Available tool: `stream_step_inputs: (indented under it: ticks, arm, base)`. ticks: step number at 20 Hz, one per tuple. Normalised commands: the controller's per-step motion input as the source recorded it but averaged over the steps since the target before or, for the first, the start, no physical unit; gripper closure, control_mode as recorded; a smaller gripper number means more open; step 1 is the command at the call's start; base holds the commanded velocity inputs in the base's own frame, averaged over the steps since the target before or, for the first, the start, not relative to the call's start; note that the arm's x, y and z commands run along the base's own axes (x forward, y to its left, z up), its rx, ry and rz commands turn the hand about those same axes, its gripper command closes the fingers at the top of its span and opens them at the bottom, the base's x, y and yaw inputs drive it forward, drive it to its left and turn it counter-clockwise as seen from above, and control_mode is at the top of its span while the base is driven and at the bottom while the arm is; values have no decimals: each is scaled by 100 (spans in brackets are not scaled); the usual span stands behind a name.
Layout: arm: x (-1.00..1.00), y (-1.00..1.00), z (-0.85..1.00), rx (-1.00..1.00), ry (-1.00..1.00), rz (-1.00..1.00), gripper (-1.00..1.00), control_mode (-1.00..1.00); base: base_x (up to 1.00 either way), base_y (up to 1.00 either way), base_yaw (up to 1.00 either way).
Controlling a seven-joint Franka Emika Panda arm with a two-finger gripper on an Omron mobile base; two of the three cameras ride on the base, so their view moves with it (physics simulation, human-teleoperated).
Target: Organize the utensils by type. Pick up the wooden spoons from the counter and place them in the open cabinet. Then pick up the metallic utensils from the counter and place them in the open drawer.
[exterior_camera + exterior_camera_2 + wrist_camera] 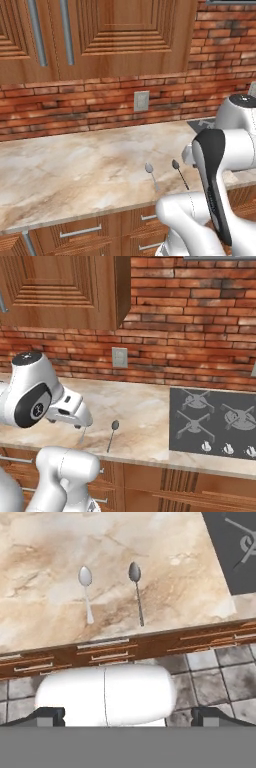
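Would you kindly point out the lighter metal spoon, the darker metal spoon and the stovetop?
Lighter spoon [85, 576], hand view, on its bowl.
Darker spoon [134, 571], hand view, on its bowl.
Stovetop [212, 423], right base view, bare panel between burners.

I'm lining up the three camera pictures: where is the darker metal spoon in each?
Left base view: darker spoon at lower right of centre, right of the paler spoon.
Right base view: darker spoon at lower left of centre, near the counter's front edge.
Hand view: darker spoon at upper centre, right of the paler spoon.
Shared landmark: the paler spoon beside it.
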Motion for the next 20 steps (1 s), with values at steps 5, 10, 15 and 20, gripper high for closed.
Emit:
stream_step_inputs:
  ticks: [5, 10, 15, 20]
  arm:
    - [43, -27, -18, 0, 17, 0, -100, -100]
    - [68, -14, -46, 0, 13, 6, -100, -100]
    - [76, -5, -54, 0, 8, 9, -100, -100]
    - [69, -11, -58, 0, 4, 12, -100, -100]
  base:
    - [0, 0, 0]
    - [0, 0, 0]
    - [0, 0, 0]
    - [0, 0, 0]
